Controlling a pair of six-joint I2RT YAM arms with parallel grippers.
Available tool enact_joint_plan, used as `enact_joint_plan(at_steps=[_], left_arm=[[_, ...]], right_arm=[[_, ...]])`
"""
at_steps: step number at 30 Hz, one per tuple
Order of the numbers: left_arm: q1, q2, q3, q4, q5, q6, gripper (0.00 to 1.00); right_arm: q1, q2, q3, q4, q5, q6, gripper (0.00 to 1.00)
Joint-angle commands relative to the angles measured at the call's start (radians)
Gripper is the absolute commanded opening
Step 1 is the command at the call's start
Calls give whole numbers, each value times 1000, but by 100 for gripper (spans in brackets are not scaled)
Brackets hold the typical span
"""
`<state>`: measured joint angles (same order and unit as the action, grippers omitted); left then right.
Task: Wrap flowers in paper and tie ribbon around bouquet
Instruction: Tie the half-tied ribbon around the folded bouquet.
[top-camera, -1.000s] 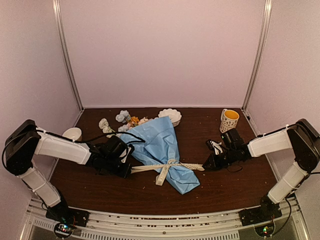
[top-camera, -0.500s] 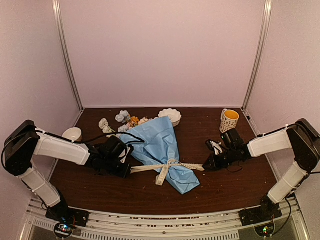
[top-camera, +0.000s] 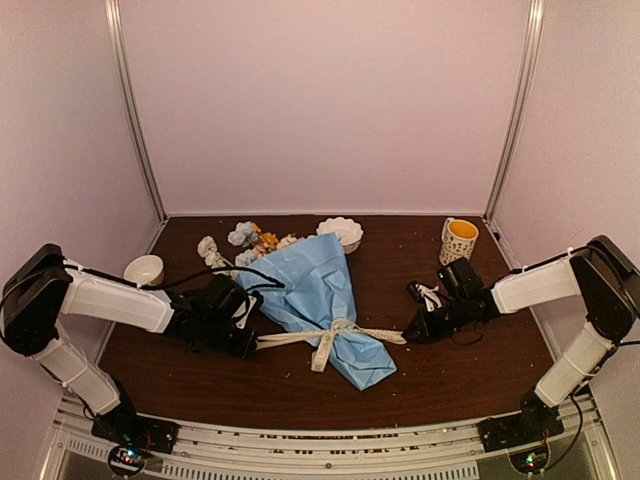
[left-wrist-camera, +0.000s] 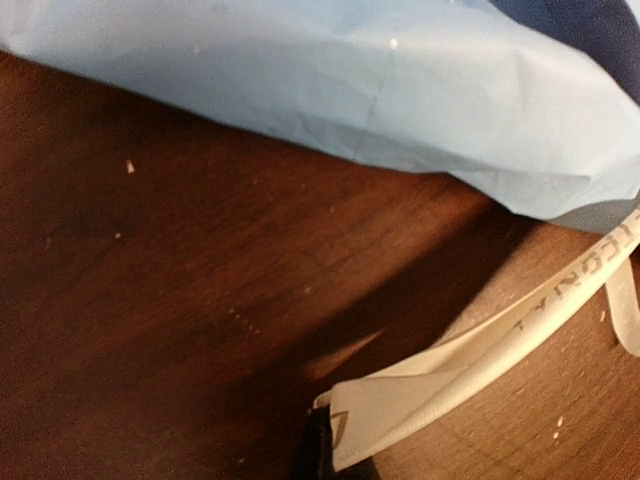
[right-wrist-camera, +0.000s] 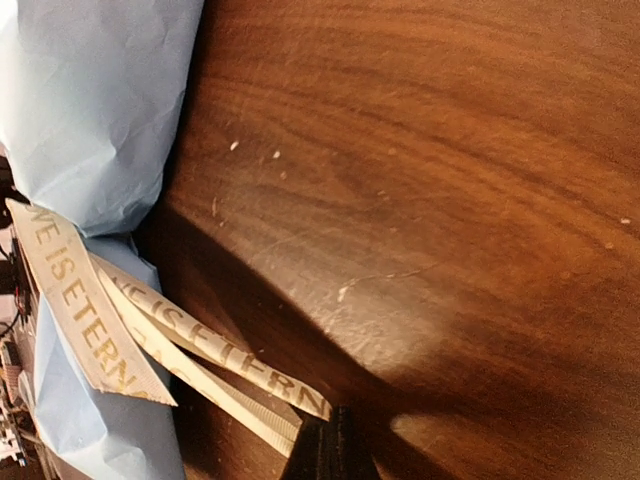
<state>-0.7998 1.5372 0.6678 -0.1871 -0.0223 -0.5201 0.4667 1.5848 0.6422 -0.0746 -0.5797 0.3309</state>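
The bouquet lies on the brown table with its light-blue paper (top-camera: 310, 285) cone pointing toward the near right. The flowers (top-camera: 245, 240) stick out of the wide far-left end. The beige ribbon (top-camera: 340, 330) is tied round the narrow part, one strand running out to each side. My left gripper (top-camera: 252, 345) is shut on the left strand, seen in the left wrist view as a folded ribbon (left-wrist-camera: 470, 365) below the paper (left-wrist-camera: 350, 90). On the other side, my right gripper (top-camera: 410, 333) is shut on the right strand, the lettered ribbon (right-wrist-camera: 200, 345) beside the paper (right-wrist-camera: 90, 100).
A white scalloped bowl (top-camera: 341, 232) stands just behind the bouquet. A yellow-lined mug (top-camera: 458, 240) stands at the back right, and a small cream bowl (top-camera: 144, 268) at the left behind my left arm. Pale walls close in three sides.
My left gripper has drawn its ribbon strand slightly left. The bouquet and my right gripper have shifted a little left with it.
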Motion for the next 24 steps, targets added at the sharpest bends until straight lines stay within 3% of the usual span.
enact_joint_plan(at_steps=[1, 9, 15, 18, 21, 24], left_arm=[[1, -24, -26, -203, -94, 38, 0], [-26, -56, -1, -230, -138, 41, 0], [-35, -138, -47, -215, -96, 31, 2], [-89, -193, -64, -189, -85, 67, 25], [-157, -238, -63, -164, -88, 104, 51], [-177, -295, -72, -136, -78, 118, 60]], right_arm=[[93, 57, 74, -129, 12, -53, 0], [350, 86, 195, -116, -100, -48, 0], [312, 8, 206, -144, -39, -41, 0], [253, -30, 217, -186, 47, -46, 0], [213, -50, 234, -229, 122, -56, 18], [175, -58, 260, -275, 193, -62, 26]])
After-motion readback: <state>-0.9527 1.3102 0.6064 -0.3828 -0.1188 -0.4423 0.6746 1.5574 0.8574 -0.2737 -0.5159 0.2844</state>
